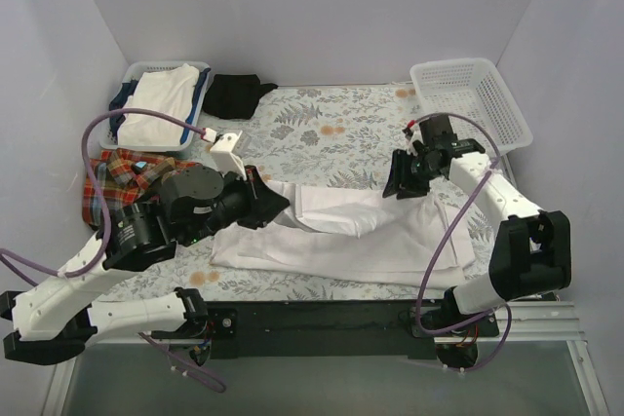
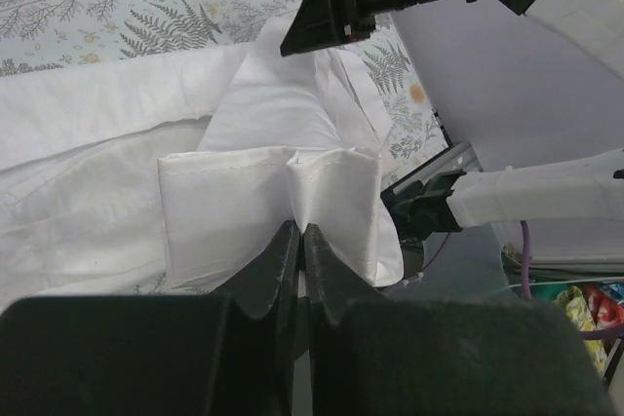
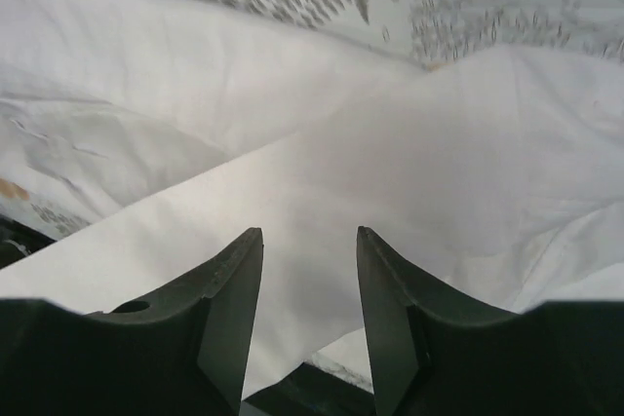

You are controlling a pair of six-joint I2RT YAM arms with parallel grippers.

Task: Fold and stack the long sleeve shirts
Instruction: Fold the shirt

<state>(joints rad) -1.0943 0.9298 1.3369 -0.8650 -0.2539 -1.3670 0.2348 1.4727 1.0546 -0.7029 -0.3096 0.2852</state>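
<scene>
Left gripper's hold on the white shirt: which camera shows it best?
Left wrist: the left gripper is shut on a folded edge of the white shirt. Top external shows it small and partly hidden. Right wrist shows shirt fabric and tablecloth beyond the open right gripper.

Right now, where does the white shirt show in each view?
Top external: white shirt spread across the middle of the picture.
Left wrist: centre and left, a fold pinched in the shut left tool.
Right wrist: fills most of the frame, under the open right tool.
Shared landmark: the fern-print tablecloth.
</scene>
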